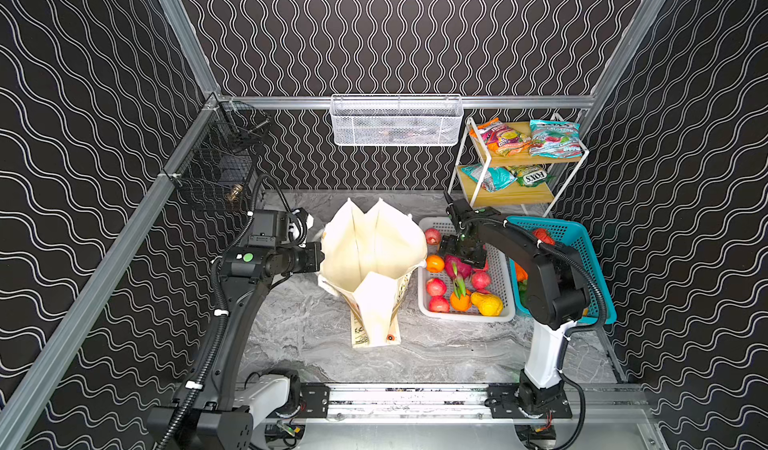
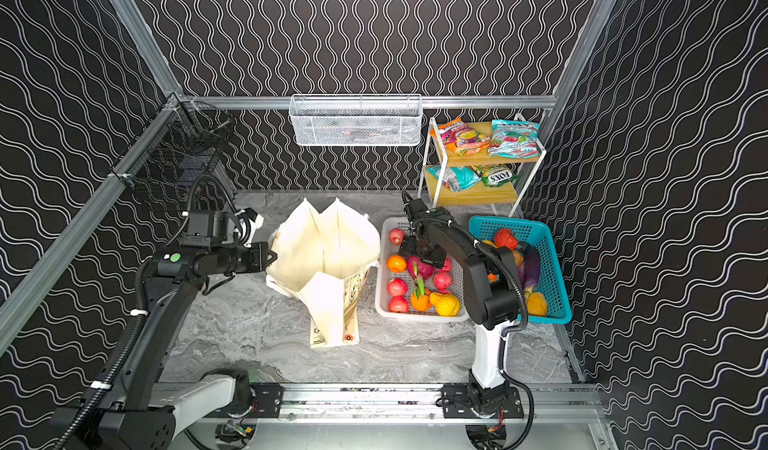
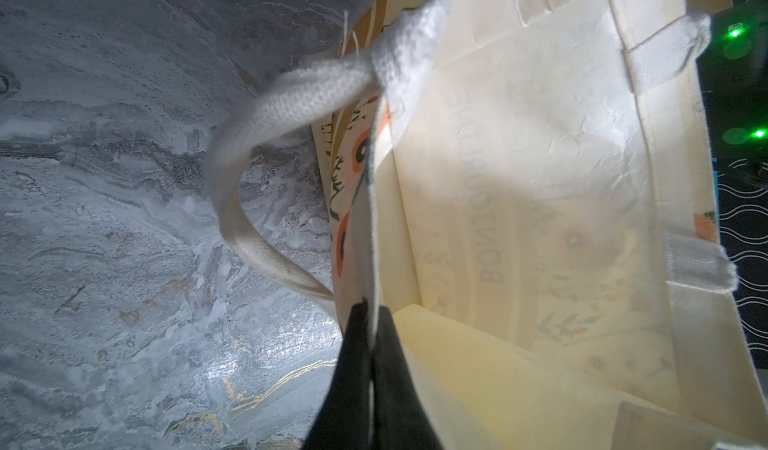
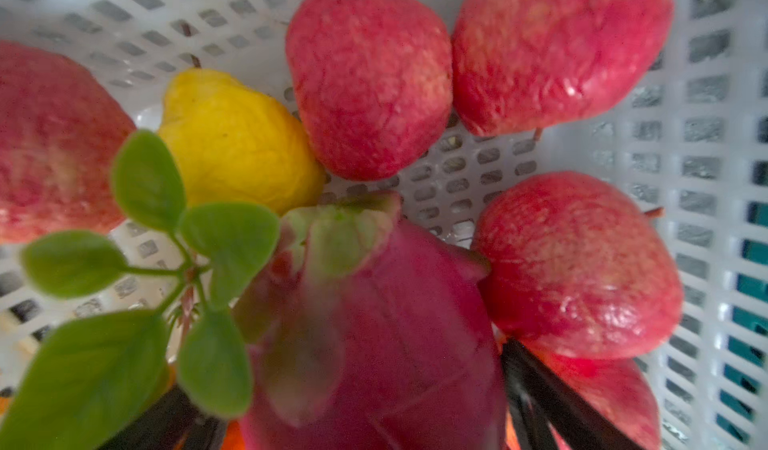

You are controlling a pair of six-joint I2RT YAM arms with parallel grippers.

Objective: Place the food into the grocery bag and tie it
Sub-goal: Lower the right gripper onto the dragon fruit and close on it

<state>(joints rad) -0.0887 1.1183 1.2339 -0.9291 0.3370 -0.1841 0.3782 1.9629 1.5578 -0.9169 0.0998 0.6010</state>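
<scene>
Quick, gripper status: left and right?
Left gripper: closed on the rim of the bag.
Right gripper: open, fingers either side of the dragon fruit in the white basket; no grip visible.

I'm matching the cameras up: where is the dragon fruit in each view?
Top view: dragon fruit in the white basket, right of the bag.
Top view: same place.
Left wrist: not in it.
Right wrist: bottom centre.
Landmark in those three: yellow fruit.
</scene>
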